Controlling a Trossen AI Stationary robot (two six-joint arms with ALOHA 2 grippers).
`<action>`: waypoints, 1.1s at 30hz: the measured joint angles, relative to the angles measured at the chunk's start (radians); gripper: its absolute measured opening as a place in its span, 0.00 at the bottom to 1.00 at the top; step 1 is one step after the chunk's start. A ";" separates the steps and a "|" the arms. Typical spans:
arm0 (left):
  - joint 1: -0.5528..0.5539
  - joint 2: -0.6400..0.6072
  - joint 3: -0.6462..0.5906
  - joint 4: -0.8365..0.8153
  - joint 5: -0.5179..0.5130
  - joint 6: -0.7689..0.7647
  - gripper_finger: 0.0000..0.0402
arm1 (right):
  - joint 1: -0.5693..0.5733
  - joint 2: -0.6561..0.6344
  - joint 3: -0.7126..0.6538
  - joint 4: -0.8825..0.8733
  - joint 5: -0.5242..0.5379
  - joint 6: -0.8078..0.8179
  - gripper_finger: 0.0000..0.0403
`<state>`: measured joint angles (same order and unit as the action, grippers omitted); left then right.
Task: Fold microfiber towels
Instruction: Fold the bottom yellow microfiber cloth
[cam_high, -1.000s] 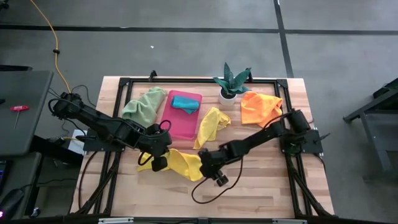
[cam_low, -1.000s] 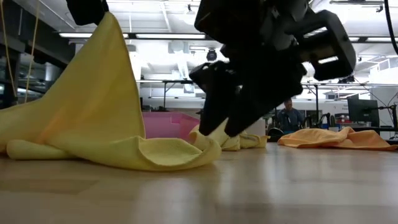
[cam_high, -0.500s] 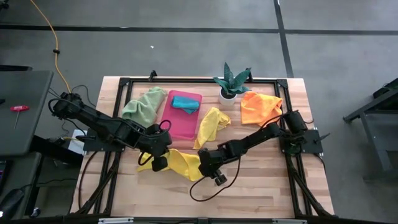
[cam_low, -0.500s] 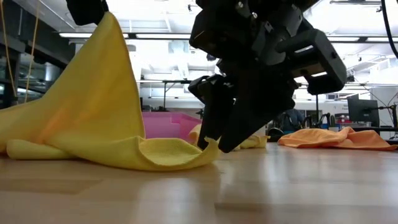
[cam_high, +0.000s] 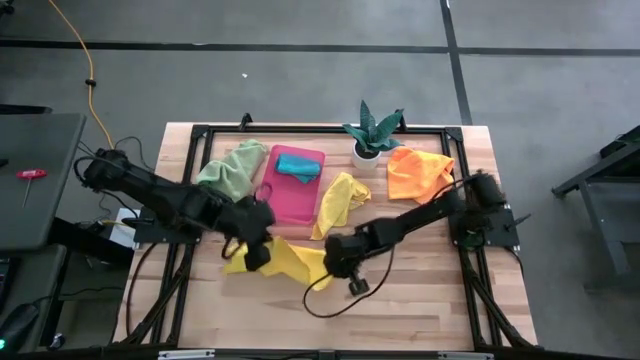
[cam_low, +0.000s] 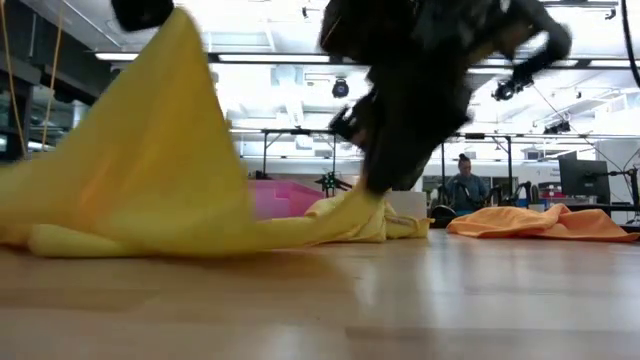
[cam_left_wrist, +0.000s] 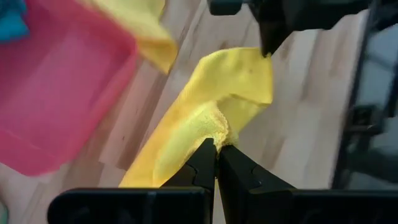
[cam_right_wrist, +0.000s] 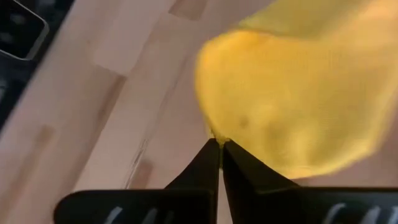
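On wooden surface (cam_high: 420, 290), pink tray (cam_high: 292, 190) serves as landmark. Yellow towel (cam_high: 290, 262) sprawls just in front of tray, crumpled, one part lifted. Second yellow towel (cam_high: 338, 200) drapes at tray's right edge; pale green towel (cam_high: 230, 170) left of tray; teal towel (cam_high: 297, 166) inside it. Left tool (cam_left_wrist: 216, 149) pinched together on near yellow towel's edge; right tool (cam_right_wrist: 219, 148) likewise clamped on opposite corner. Cloth likely light, limp, grippy; best held at corners, pulled taut.

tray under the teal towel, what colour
Pink tray, seen best in the high view.
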<state>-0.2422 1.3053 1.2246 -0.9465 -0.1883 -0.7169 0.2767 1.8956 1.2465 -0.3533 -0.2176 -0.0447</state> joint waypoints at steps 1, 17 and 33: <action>0.014 -0.010 0.026 0.001 0.000 0.015 0.00 | -0.005 -0.038 0.000 -0.045 0.006 0.011 0.01; 0.177 -0.039 0.239 0.024 0.109 0.100 0.00 | 0.025 -0.831 0.002 -0.333 0.284 0.446 0.00; 0.182 -0.044 0.342 -0.349 0.155 0.073 0.00 | 0.051 -0.977 0.002 -0.453 0.465 0.524 0.00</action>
<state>-0.0605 1.2613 1.5661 -1.2954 -0.0330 -0.6443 0.3279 0.9191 1.2480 -0.8059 0.2477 0.4790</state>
